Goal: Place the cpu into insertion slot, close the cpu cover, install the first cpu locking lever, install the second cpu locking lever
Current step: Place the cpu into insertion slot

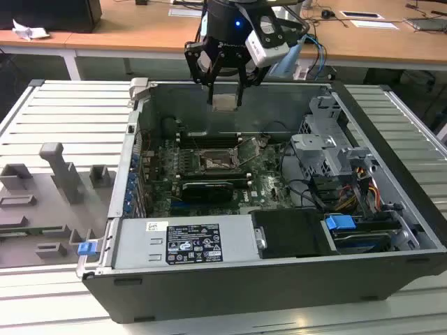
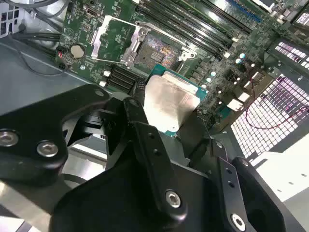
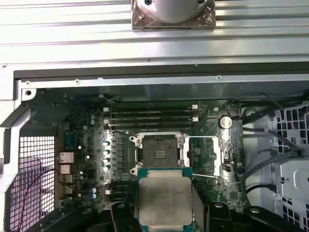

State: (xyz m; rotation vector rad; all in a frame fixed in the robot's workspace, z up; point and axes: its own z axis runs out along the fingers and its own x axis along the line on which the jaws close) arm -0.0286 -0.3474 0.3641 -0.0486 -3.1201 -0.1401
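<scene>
At nine o'clock in the exterior view, a grey fixture tray (image 1: 52, 188) lies on the slatted desk (image 1: 77, 105), just beside the open computer case (image 1: 230, 279). My end effector (image 1: 225, 100) hangs at twelve o'clock over the case's far wall. Its fingers are closed on two opposite edges of the cpu (image 1: 223, 104), and the chip is carried flat with its metal top facing the wrist.

The insertion slot (image 1: 220, 159) sits at six o'clock from the chip, well apart from it, on the green board (image 1: 269, 178). In the first wrist view the slot (image 3: 159, 152) is bare, with the cpu cover (image 3: 203, 155) swung open beside it.

I judge this to be the carry-in. Done well, I keep the chip level, square its edges to the socket rim from above, and lower it straight rather than sliding it over the contacts. I also stay off the raised cover.

At three o'clock the drive cage (image 1: 328, 150) and the cables (image 1: 363, 185) lie well clear of that path.
</scene>
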